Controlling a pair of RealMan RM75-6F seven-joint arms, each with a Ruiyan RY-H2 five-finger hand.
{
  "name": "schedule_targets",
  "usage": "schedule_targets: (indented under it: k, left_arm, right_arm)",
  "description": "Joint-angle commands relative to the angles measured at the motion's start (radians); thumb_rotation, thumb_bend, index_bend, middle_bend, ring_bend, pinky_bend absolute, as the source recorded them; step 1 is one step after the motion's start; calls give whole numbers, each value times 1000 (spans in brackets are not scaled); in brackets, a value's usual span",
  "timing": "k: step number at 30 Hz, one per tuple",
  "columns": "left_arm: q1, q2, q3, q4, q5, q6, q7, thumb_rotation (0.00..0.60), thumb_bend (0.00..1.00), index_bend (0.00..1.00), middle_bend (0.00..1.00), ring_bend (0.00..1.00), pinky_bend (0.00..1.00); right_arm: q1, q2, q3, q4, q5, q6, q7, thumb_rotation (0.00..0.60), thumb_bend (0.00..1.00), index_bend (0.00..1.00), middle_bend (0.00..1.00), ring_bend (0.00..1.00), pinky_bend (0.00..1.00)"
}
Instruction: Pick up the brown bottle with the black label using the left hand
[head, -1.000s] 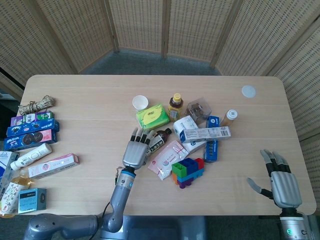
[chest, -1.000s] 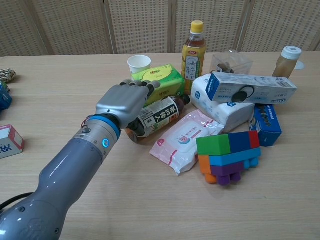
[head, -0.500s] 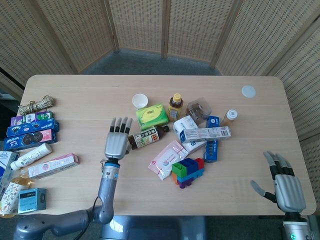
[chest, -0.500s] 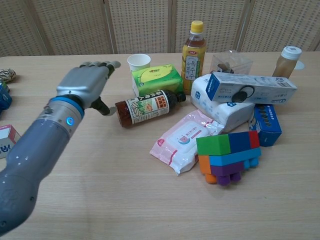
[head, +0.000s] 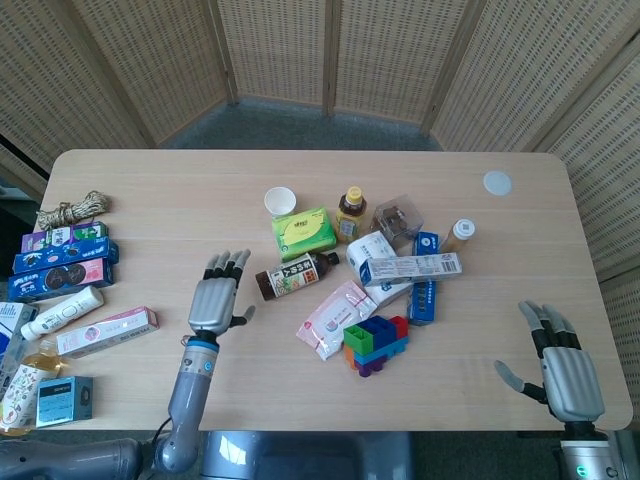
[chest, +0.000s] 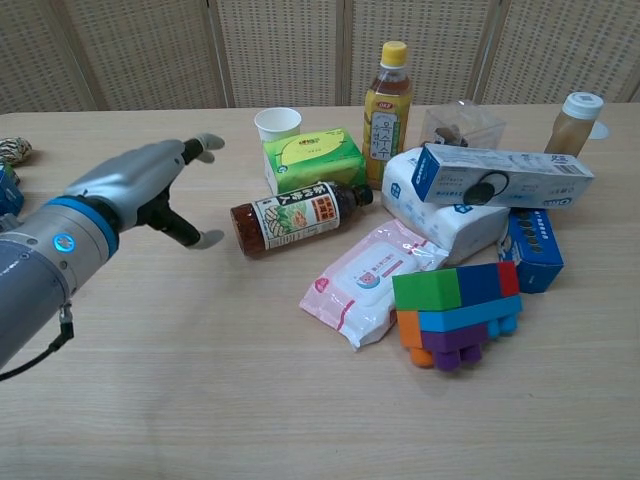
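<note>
five bottles (chest: 386, 90), one paper cup (chest: 278, 127)

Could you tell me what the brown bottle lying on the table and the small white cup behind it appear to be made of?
The brown bottle looks like clear, glossy plastic holding dark liquid: light glints off its body, it has a black cap and a printed label wrapped round it. The white cup looks like thin matte paper, with a rolled rim and no shine, though thin plastic cannot be ruled out.

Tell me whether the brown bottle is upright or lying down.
Lying down: the brown bottle rests on its side on the table, black cap toward the tissue pack.
</note>
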Motion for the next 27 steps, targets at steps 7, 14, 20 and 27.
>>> schedule_targets:
  k: [7,14,20,27]
  left_arm:
    - [-73,-96,-49,58,-179,-85,56,600,315,36,151,140,222]
    - [-114,-129,-93,100,-214,-95,33,600,315,4,152,141,241]
    - [-113,-99,-105,65,-249,-103,7,600,314,0,150,140,248]
    - [-109,-45,-107,0,-267,-94,-10,600,314,0,141,137,254]
  right_arm:
    - [-18,15,-6,-6,-3,20,7,1,197,0,31,0,0]
    - [-29,20,-6,-6,2,28,6,6,195,0,31,0,0]
    - [-25,18,-2,-5,6,18,4,2,194,0,31,0,0]
    - [-21,15,2,-3,8,11,1,1,195,0,31,0,0]
